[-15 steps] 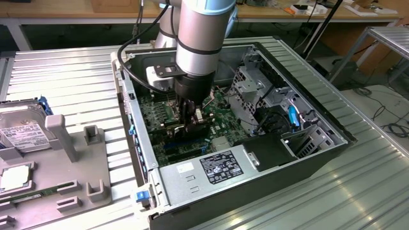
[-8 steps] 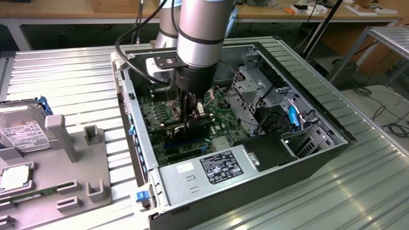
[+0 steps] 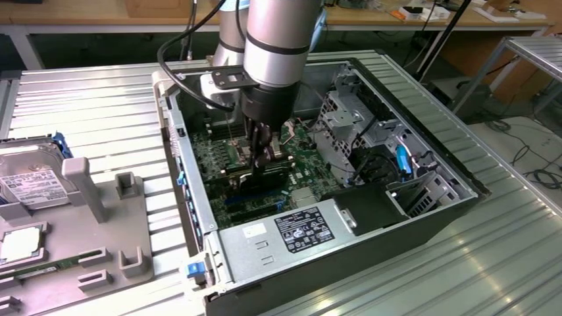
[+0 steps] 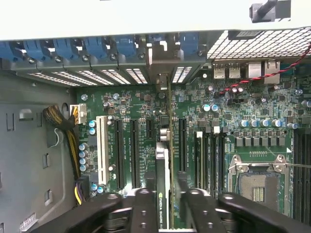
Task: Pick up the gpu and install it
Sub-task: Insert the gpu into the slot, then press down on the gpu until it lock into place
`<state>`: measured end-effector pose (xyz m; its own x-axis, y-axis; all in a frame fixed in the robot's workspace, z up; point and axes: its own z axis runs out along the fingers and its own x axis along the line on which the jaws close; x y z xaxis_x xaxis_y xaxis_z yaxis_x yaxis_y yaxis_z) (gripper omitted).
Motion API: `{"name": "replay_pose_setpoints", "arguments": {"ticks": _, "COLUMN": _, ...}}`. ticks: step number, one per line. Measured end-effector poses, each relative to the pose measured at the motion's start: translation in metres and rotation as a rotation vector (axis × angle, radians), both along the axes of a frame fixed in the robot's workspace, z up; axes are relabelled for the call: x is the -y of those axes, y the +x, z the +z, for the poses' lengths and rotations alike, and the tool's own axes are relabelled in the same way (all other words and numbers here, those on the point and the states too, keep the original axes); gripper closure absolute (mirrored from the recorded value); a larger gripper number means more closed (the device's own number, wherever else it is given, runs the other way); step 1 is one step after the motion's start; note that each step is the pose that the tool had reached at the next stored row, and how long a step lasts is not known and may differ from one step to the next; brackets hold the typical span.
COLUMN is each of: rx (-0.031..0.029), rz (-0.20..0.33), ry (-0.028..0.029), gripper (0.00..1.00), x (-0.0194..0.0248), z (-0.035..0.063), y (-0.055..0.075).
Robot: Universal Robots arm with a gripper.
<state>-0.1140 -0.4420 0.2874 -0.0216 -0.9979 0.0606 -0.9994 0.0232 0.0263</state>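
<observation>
The gripper has its jaws partly open around the thin dark gpu, edge-on over the green motherboard; slight misalignment could jam it beside the slot.

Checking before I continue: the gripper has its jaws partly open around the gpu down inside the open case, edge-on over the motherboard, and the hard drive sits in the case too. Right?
Not quite. The hard drive lies outside the case, on the grey tray at the exterior view's left. The rest holds: the gripper has its jaws partly open around the gpu, edge-on over the motherboard.
</observation>
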Motion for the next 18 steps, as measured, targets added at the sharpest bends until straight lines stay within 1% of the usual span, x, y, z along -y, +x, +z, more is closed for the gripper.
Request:
{"name": "replay_pose_setpoints", "arguments": {"ticks": 1, "rx": 0.0000, "rz": 0.000, "ry": 0.0000, "gripper": 0.80, "x": 0.0000, "z": 0.0000, "y": 0.0000}}
{"name": "replay_pose_setpoints", "arguments": {"ticks": 2, "rx": 0.0000, "rz": 0.000, "ry": -0.0001, "gripper": 0.80, "x": 0.0000, "z": 0.0000, "y": 0.0000}}
{"name": "replay_pose_setpoints", "arguments": {"ticks": 3, "rx": 0.0000, "rz": 0.000, "ry": 0.0000, "gripper": 0.86, "x": 0.0000, "z": 0.0000, "y": 0.0000}}
{"name": "replay_pose_setpoints", "arguments": {"ticks": 4, "rx": 0.0000, "rz": 0.000, "ry": 0.0000, "gripper": 0.89, "x": 0.0000, "z": 0.0000, "y": 0.0000}}
{"name": "replay_pose_setpoints", "arguments": {"ticks": 18, "rx": 0.0000, "rz": 0.000, "ry": 0.0000, "gripper": 0.89, "x": 0.0000, "z": 0.0000, "y": 0.0000}}
